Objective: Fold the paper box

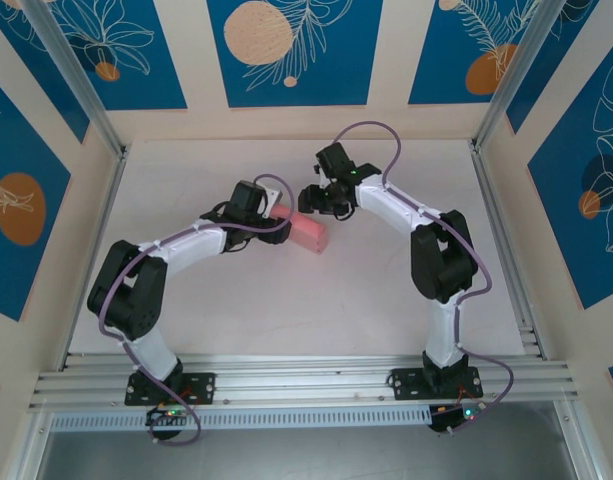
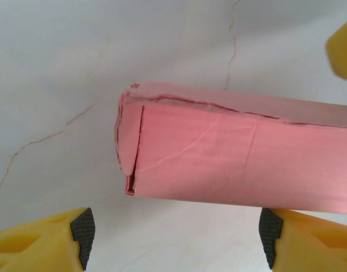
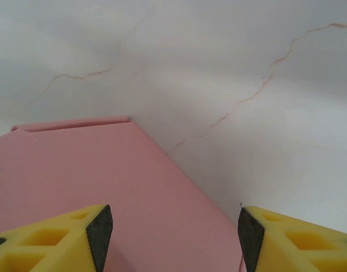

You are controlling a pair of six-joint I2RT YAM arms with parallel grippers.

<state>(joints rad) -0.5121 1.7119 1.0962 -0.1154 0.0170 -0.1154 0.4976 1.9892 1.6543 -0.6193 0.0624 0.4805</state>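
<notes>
The paper box (image 1: 310,233) is a small flat pink rectangular box lying on the white table near its middle. In the left wrist view the paper box (image 2: 235,153) lies just beyond my fingertips, its near end flap slightly ajar at the left. My left gripper (image 2: 176,238) is open, with bare table between its pads. It reaches the box from the left (image 1: 279,222). My right gripper (image 3: 174,238) is open and hovers over the box's top face (image 3: 105,187), its pads touching nothing. It comes in from the upper right (image 1: 314,200).
The white table (image 1: 386,300) has fine cracks in its surface. Aluminium rails (image 1: 286,380) run along the near edge, and patterned walls stand on three sides. A yellow finger of the other gripper (image 2: 342,48) shows at the left wrist view's top right.
</notes>
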